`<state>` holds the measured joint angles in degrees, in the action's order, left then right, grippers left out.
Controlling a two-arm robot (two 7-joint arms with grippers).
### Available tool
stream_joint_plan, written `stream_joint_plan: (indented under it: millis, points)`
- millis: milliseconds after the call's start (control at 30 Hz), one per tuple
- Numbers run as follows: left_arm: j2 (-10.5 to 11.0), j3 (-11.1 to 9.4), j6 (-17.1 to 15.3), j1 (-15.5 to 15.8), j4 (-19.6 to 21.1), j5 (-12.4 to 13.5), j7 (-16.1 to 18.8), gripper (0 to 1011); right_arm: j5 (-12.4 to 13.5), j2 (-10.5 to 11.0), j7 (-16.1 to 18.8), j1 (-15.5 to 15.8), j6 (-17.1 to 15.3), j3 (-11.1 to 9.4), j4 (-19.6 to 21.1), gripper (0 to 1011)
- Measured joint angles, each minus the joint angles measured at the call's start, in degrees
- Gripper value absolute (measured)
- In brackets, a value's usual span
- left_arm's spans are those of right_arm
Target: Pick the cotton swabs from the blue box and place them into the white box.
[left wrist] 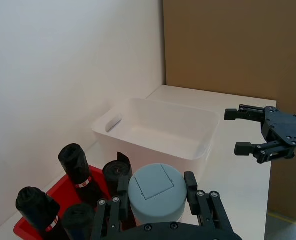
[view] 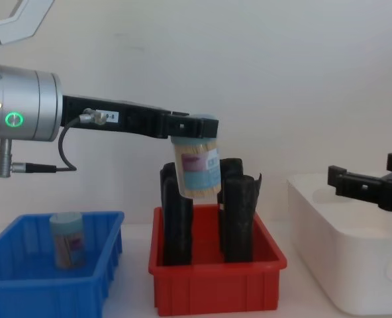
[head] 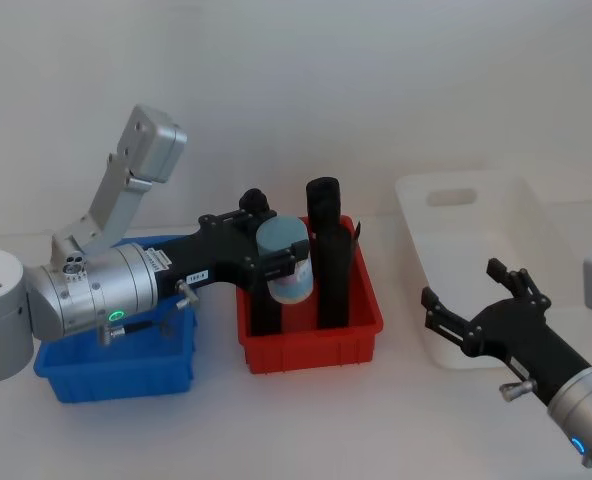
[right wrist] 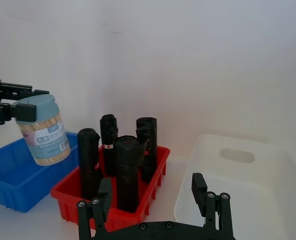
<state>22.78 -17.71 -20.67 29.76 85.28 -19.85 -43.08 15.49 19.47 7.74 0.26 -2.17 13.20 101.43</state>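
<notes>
Clearance first: I've got my left gripper (view: 193,126) reaching out from the left, its fingers clamped on the pale blue lid of one jar of cotton swabs (view: 197,171), and that jar hangs in the air over the left half of the red bin (view: 216,288), tipped a little off upright. From the chest view its base sits lower than the tops of the tall black rolls (view: 239,218) standing in that bin, and I cannot tell whether it clears them or brushes them. A second jar (view: 67,240) stands upright in the blue box (view: 44,285), apart from the walls. The blue box and the red bin sit just beside each other with a thin gap, and a similar strip of bare table (head: 326,420) runs between the red bin and the white box (view: 355,265) on the right. My right gripper (head: 463,285) hovers over the bare table in front of the white box, jaws spread wide with nothing between them. Above the white box's rim, on the side facing the red bin, the air is open. The tabletop is plain white, a pale wall (head: 296,80) closes off the back, and the left wrist view catches a brown panel (left wrist: 223,45) standing past the far end of the table.
</notes>
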Motion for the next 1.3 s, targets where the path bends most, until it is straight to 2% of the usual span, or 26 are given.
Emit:
stream_joint_plan:
  millis: [367,733,900,1300]
  points:
    - [-0.1,-0.1,-0.1,0.2,-0.1,0.0,-0.5,670,-2.4,-0.6,7.4,-2.2,-1.2,1.2,-0.2,1002]
    - [-0.2,-0.2,-0.2,0.3,-0.2,0.0,-0.7,670,-7.1,-2.6,16.2,-6.4,-2.6,3.1,-2.3,1002]
    - [-0.2,-0.2,-0.2,0.3,-0.2,0.0,-0.7,670,-9.3,-3.8,19.0,-8.8,-3.1,3.9,-3.9,1002]
    - [-0.2,-0.2,-0.2,0.3,-0.2,0.0,-0.8,670,-12.8,-6.1,22.1,-13.2,-3.5,5.0,-8.3,1002]
